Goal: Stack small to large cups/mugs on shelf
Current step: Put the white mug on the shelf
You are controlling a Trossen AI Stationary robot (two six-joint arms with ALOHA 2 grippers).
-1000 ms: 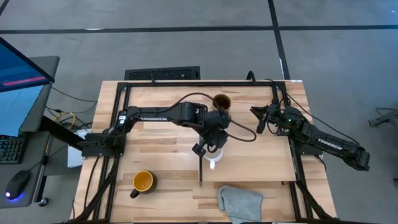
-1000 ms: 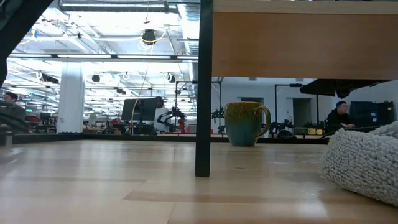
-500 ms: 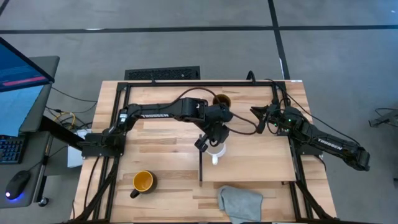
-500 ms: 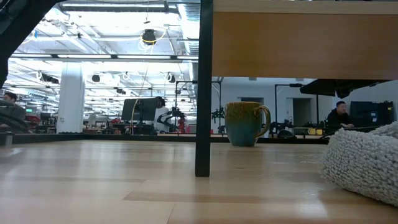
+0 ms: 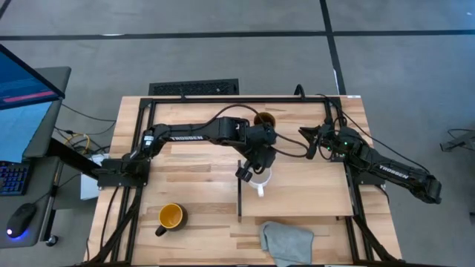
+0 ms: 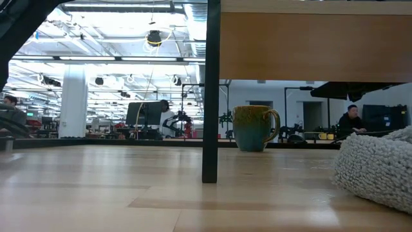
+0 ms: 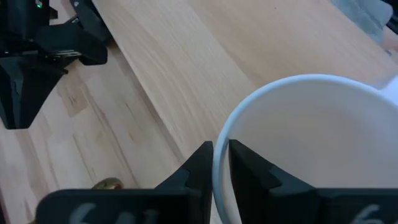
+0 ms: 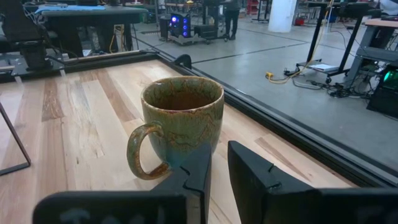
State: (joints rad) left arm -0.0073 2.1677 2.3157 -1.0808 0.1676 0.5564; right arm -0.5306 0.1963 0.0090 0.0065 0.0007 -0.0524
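The small white mug (image 5: 258,180) is over the light-wood shelf (image 5: 312,189), close to its dark strip (image 5: 240,189), mouth up. My left gripper (image 5: 251,169) is opening around its rim, as the left wrist view (image 7: 221,155) shows. The olive-brown mug (image 5: 264,120) stands on its base on the table beyond the shelf; it also shows in the low view (image 6: 254,127) and the right wrist view (image 8: 180,121). My right gripper (image 5: 307,141) waits part open and empty to its right. The black mug with the yellow inside (image 5: 170,217) stands on the table at the near left. My left gripper is letting go of the white mug's wall at the rim (image 7: 219,134), one finger (image 7: 200,163) outside and the other inside the mug. The fingers come from above, pointing down. The mug is upright with its handle (image 5: 260,191) toward the near edge; whether its base rests on the shelf I cannot tell.
A grey cloth (image 5: 286,241) lies at the table's near edge, in front of the shelf. The low view shows the shelf's thin dark leg (image 6: 210,129) and the shelf's side (image 6: 309,45) above. A dark frame (image 5: 223,99) runs round the table. People sit in the room beyond.
My left gripper has carried the white mug a little toward the table's far edge along the shelf's strip side, mostly in the first half second. The mug has stayed upright. The right arm has kept still.
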